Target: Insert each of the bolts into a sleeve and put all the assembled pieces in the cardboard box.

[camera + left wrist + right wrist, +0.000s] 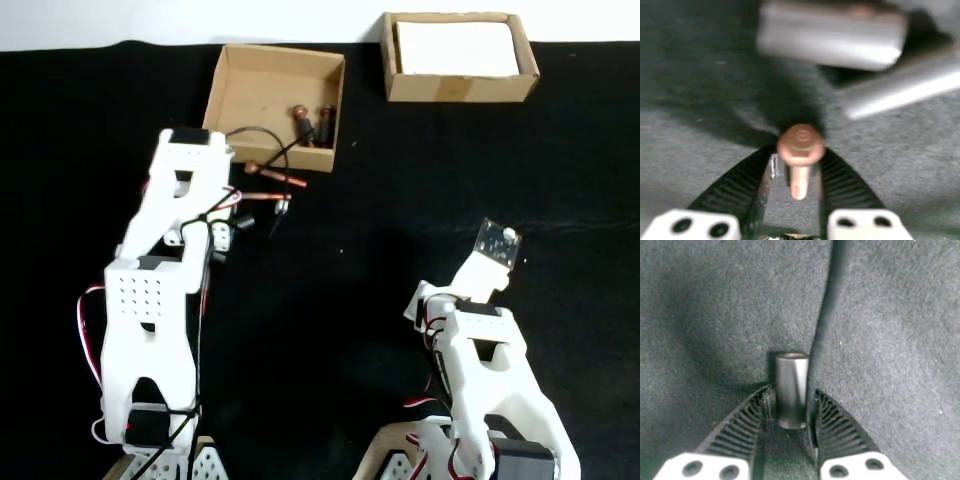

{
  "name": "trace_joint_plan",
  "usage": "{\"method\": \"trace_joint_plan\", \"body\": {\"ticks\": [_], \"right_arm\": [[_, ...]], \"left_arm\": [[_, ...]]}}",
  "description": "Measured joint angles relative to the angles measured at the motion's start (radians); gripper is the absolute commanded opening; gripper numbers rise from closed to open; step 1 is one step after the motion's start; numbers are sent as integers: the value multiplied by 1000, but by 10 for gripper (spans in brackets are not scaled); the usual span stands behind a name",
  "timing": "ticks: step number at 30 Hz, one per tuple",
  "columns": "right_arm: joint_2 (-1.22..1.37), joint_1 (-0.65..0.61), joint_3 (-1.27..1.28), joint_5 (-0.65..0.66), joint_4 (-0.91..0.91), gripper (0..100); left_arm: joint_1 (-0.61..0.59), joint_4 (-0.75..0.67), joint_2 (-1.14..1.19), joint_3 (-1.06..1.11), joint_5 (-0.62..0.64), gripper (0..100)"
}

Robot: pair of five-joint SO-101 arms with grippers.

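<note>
Black cloth covers the tabletop; the cardboard box at the far left holds two assembled pieces. The left gripper has its fingers open around a bolt, and the right gripper grips a sleeve. Insertion seems in hand: once the bolt is gripped, the arms must meet, with the shank lined up to the sleeve's open end.

Two assembled pieces lie in the cardboard box, with loose bolts on the black table just outside.
</note>
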Motion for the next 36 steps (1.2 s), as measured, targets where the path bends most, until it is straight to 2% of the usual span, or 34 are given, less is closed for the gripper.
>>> {"method": "trace_joint_plan", "body": {"ticks": [8,17,24,29,36], "right_arm": [[0,0,0,0,0,6],[0,0,0,0,0,6],[0,0,0,0,0,6],[0,0,0,0,0,6],[0,0,0,0,0,6]], "left_arm": [[34,-23,-216,40,-32,256],[38,-284,-374,465,-34,256],[38,-569,-683,779,-163,255],[38,-634,-712,827,-261,252],[8,-657,-651,830,-295,252]]}}
